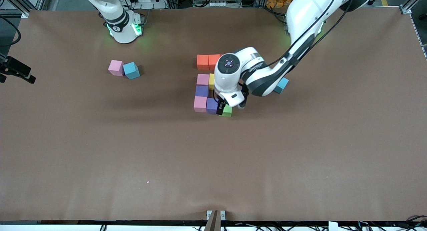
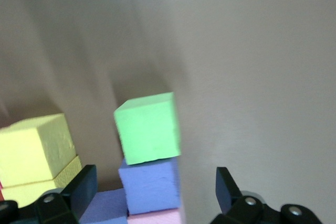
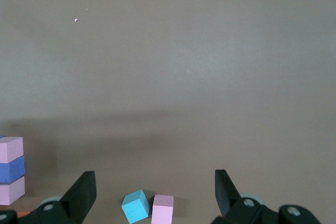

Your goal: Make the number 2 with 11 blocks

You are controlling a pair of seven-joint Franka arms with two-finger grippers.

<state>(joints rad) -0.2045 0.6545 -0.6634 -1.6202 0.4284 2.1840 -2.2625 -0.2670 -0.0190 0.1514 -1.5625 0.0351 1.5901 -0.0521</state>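
The blocks lie as a blocky number 2 mid-table: two orange blocks farthest from the front camera, then pink (image 1: pixel 202 79), yellow (image 1: pixel 211 81) and purple (image 1: pixel 201 90). The nearest row runs pink (image 1: pixel 200 103), purple (image 1: pixel 211 105), green (image 1: pixel 227 111). My left gripper (image 1: pixel 231 108) hangs open just over the green block (image 2: pixel 148 128), holding nothing; its arm hides part of the figure. My right gripper (image 3: pixel 153 178) waits open, high over a loose pink block (image 3: pixel 162 208).
A loose pink block (image 1: pixel 115 67) and a light-blue cube (image 1: pixel 131 70) touch each other toward the right arm's end. Another light-blue cube (image 1: pixel 282 85) lies under the left arm. Brown table (image 1: pixel 213 164) stretches toward the front camera.
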